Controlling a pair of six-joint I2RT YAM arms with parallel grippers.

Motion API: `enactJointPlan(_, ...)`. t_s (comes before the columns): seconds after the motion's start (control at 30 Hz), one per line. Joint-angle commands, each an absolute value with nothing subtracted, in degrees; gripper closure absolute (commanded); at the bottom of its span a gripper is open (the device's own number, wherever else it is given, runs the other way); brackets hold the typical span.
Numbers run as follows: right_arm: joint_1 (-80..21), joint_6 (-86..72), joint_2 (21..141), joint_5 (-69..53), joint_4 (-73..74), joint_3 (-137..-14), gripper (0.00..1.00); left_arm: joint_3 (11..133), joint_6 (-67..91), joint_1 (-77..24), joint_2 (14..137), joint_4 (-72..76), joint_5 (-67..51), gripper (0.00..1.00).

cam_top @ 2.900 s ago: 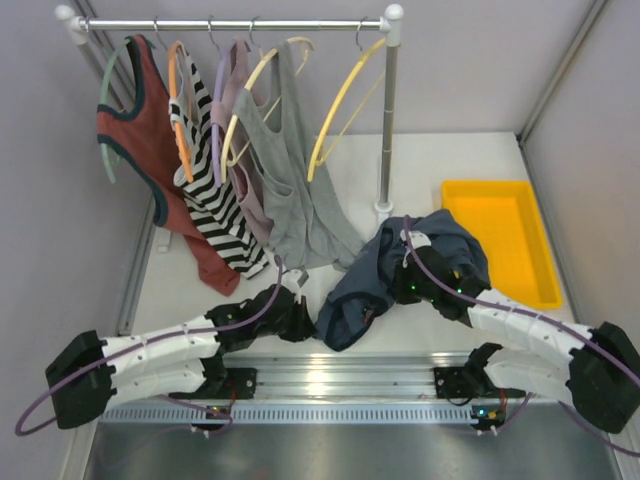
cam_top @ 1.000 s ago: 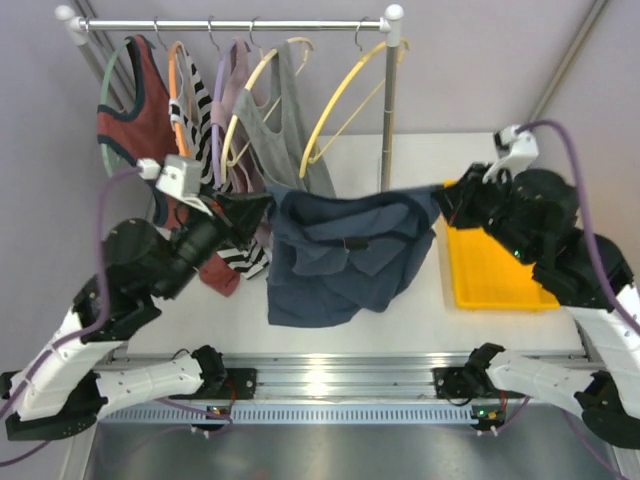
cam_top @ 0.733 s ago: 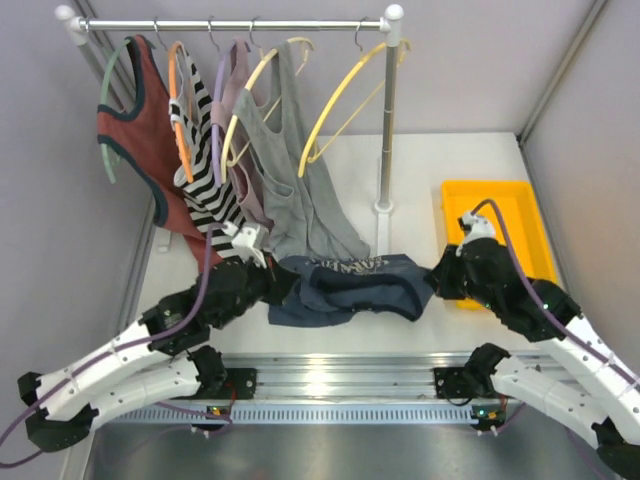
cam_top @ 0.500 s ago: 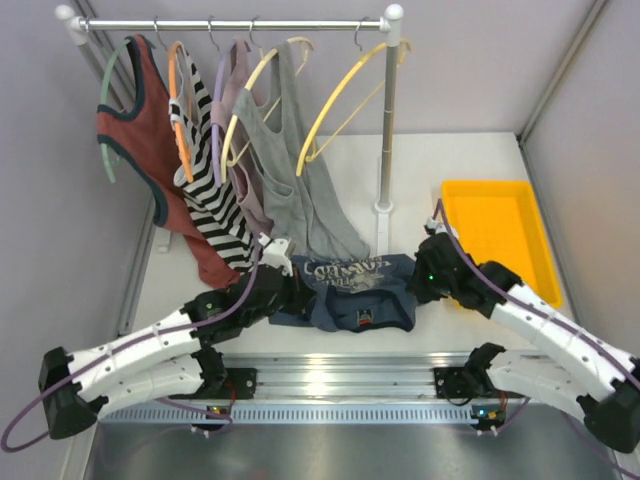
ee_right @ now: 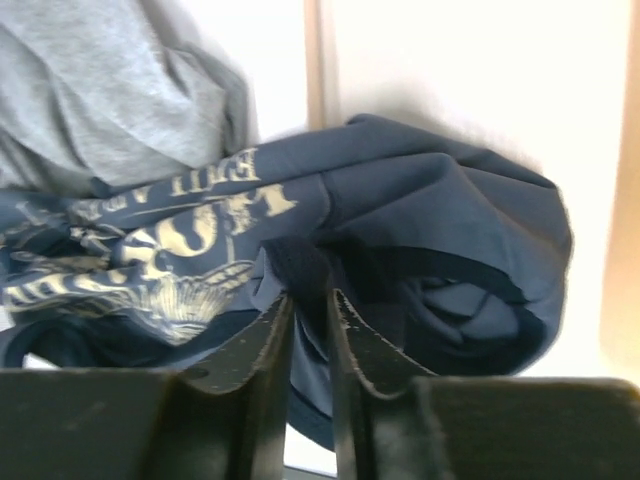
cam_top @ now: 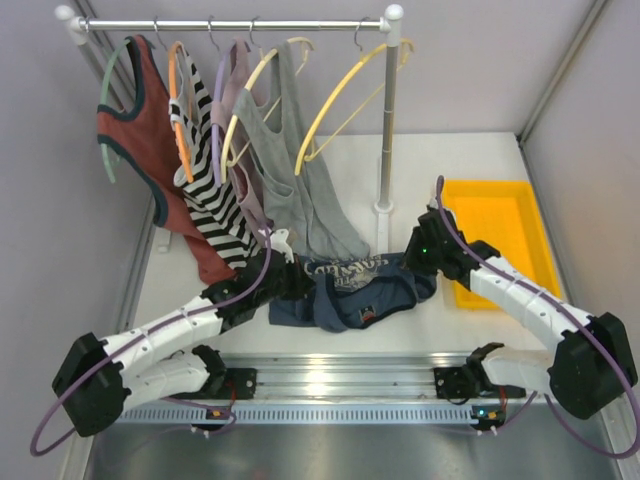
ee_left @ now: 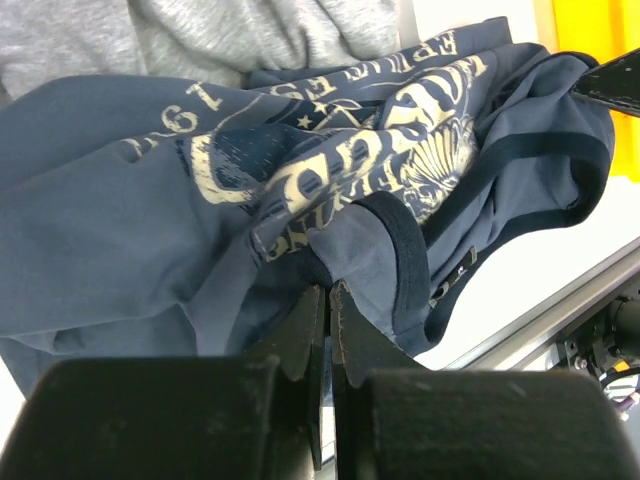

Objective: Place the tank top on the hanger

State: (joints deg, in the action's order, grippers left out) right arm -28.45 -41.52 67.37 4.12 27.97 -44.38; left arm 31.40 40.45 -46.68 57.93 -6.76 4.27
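The navy tank top (cam_top: 355, 290) lies crumpled on the table, its pale print facing up, in front of the rail. My left gripper (cam_top: 290, 282) is at its left end, and the left wrist view shows the gripper (ee_left: 328, 288) shut on a fold of the fabric (ee_left: 150, 200). My right gripper (cam_top: 418, 262) is at the top's right end. In the right wrist view its jaws (ee_right: 310, 297) stand a little apart, with the dark trim of the tank top (ee_right: 450, 230) lying between the tips. The bright yellow hanger (cam_top: 340, 100) hangs bare at the rail's right end.
The rail's right post (cam_top: 388, 120) stands just behind the tank top. On the rail hang a grey top (cam_top: 300, 190), a striped top (cam_top: 215, 200) and a rust-red top (cam_top: 140, 130). A yellow tray (cam_top: 497, 185) sits behind my right arm.
Both arms have come down from a raised, spread hold and laid the tank top on the table. The right jaws have parted slightly in the last half second.
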Motion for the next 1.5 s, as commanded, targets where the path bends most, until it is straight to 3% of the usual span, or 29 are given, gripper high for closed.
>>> enactJointPlan(0.0, -27.86, -43.15, 66.54, 0.80, 22.15, -45.18, 0.78, 31.20, 39.03, -44.74, 58.71, -1.41, 0.62, 1.00)
enactJointPlan(0.3, -28.30, -44.12, 59.25, -0.70, 23.03, -41.57, 0.60, 31.29, 38.23, -44.03, 59.41, -1.49, 0.26, 1.00)
enactJointPlan(0.43, -28.30, -43.07, 57.58, -0.88, 25.04, -41.14, 0.58, 31.46, 37.62, -43.77, 58.89, -1.93, -1.41, 0.93)
enactJointPlan(0.7, -28.21, -41.13, 56.43, 3.60, 27.68, -40.96, 0.55, 33.04, 35.69, -43.33, 55.82, -6.05, -0.97, 0.63)
enactJointPlan(0.87, -28.30, -39.64, 56.43, 6.41, 29.35, -42.36, 0.52, 35.15, 33.23, -43.42, 52.48, -10.63, -0.53, 0.49)
enactJointPlan(1.2, -28.21, -37.35, 56.34, 9.49, 31.55, -44.82, 0.45, 41.13, 26.99, -43.33, 44.13, -22.05, -2.98, 0.46)
enactJointPlan(1.47, -28.30, -35.69, 55.11, 8.88, 32.25, -45.79, 0.43, 55.95, 23.30, -43.33, 40.08, -23.03, -8.61, 0.46)
